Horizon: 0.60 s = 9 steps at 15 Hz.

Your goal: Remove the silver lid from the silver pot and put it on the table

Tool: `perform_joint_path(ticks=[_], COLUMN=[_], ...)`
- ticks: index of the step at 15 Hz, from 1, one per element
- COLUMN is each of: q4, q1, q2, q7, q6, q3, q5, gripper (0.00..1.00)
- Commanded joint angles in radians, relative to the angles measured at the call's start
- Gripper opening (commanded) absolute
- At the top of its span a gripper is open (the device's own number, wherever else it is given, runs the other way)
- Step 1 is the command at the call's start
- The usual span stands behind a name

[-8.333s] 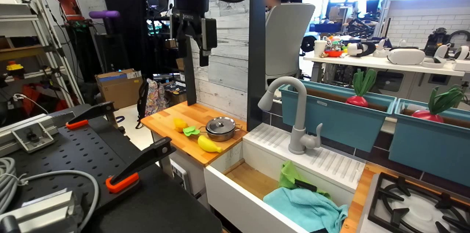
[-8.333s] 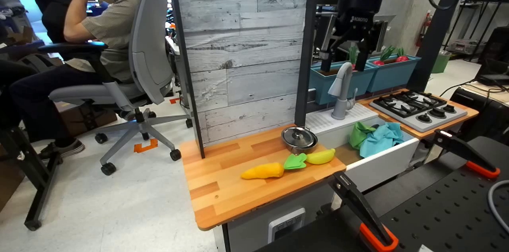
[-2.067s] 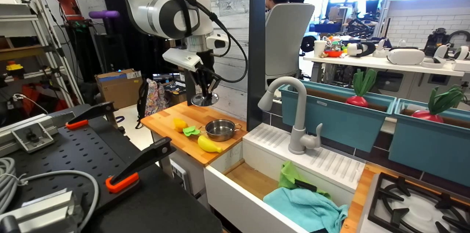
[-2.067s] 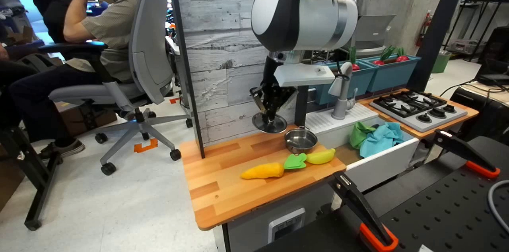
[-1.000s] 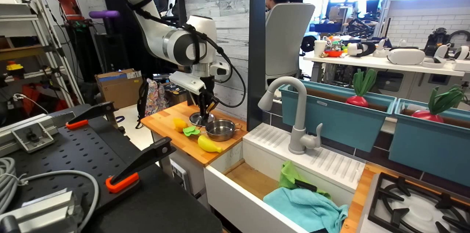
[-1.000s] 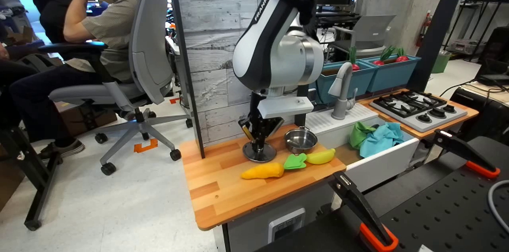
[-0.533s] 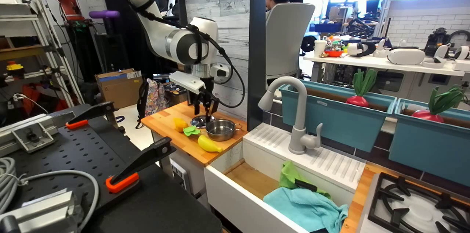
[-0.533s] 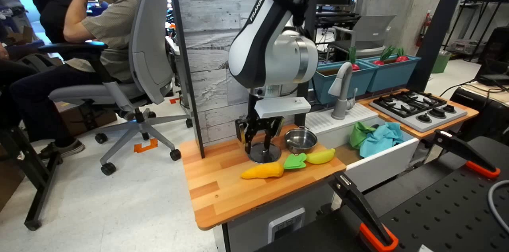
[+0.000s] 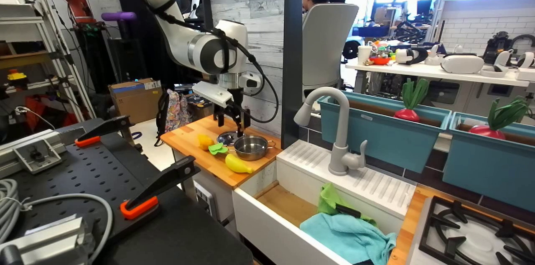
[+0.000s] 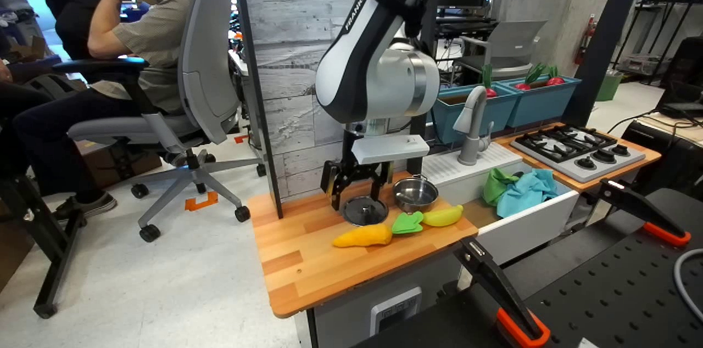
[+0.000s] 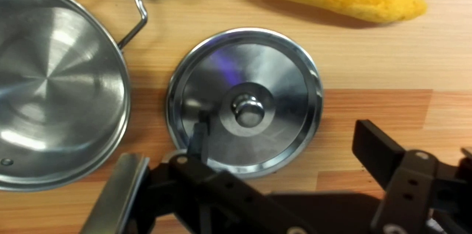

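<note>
The silver lid (image 10: pixel 364 211) lies flat on the wooden table (image 10: pixel 307 276), knob up, between the pot and the orange carrot. It also shows in an exterior view (image 9: pixel 227 138) and the wrist view (image 11: pixel 273 134). The silver pot (image 10: pixel 416 206) stands uncovered beside it; its inside shows in the wrist view (image 11: pixel 48 79). My gripper (image 10: pixel 356 201) is open and empty, just above the lid, fingers pointing down. In the wrist view the gripper (image 11: pixel 281 127) has its fingers wide apart; one overlaps the lid's edge, the other is over bare wood.
A toy carrot (image 10: pixel 363 236) with green leaves (image 10: pixel 407 223) and a yellow banana (image 10: pixel 444 216) lie in front of the lid and pot. A wood-panel wall (image 10: pixel 340 134) rises behind the table. The sink (image 9: pixel 267 231) and grey faucet (image 9: pixel 340 131) adjoin it.
The lid was on the pot, then was lifted in my gripper and lowered onto the table. My gripper has since opened and let go of the knob.
</note>
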Motion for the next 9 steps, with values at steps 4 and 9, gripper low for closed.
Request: perform_joint_path(ticks=[4,9], q4=[-0.244,-0.305], q1=[0.041,0.049], q2=[-0.157,-0.186], q7=[-0.011,-0.007], q6=[0.202,0.278], q3=[-0.021,-0.011], q5=[-0.043,-0.055], gripper=[1.00,1.00])
